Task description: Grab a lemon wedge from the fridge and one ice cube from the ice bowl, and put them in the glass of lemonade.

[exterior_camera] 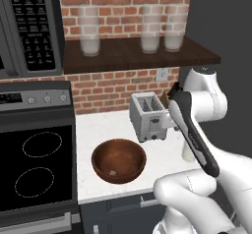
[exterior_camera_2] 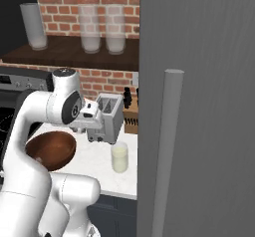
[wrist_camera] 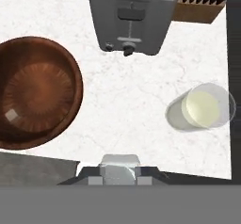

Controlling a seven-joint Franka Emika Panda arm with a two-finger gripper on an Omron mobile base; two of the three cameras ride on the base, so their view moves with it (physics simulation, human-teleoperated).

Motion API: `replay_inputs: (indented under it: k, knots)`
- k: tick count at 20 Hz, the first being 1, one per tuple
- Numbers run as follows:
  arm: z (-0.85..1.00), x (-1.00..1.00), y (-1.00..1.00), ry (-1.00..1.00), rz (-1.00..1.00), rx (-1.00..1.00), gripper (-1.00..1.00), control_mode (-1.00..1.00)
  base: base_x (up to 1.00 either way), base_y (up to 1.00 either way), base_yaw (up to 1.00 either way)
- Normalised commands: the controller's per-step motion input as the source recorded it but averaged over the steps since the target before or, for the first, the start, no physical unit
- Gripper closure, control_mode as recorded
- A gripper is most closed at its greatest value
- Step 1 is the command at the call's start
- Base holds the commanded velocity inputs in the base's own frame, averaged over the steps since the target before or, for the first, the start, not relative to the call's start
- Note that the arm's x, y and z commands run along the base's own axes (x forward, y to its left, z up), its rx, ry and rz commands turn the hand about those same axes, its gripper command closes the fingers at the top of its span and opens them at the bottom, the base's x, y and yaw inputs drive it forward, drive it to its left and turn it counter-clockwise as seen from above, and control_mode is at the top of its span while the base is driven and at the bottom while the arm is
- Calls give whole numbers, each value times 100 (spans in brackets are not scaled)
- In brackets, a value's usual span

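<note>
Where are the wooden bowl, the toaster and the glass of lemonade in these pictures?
ice bowl (exterior_camera: 118, 160): left base view, on its inner floor.
toaster (wrist_camera: 132, 16): hand view, on its front face.
glass of lemonade (exterior_camera_2: 119, 158): right base view, on its side wall.

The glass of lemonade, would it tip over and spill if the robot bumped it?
Probably yes. The glass of lemonade is small, upright and open-topped, so a bump could slosh it. Its smooth clear wall looks slippery, and it stands free on the white counter beside the fridge.

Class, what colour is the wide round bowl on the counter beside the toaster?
Dark reddish-brown wood: the ice bowl, clearest in the hand view.
</note>
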Motion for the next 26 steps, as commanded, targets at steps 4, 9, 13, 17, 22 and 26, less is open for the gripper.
replay_inputs:
  k: [4, 9, 13, 17, 22, 26]
  knots:
    - [29, 0, -90, 40, -6, 0, 100, -100, 0, 0, 0]
    - [-2, 0, -46, 36, -12, -1, 100, -100, 0, 0, 0]
    - [-63, 1, -7, 11, -15, -1, 100, -100, 0, 0, 0]
    - [-78, 0, -3, -3, -12, 0, 100, -100, 0, 0, 0]
    - [-25, 0, 0, -20, -12, 0, 100, -100, 0, 0, 0]
    - [0, 4, -1, -11, -11, -4, 100, -100, 0, 0, 0]
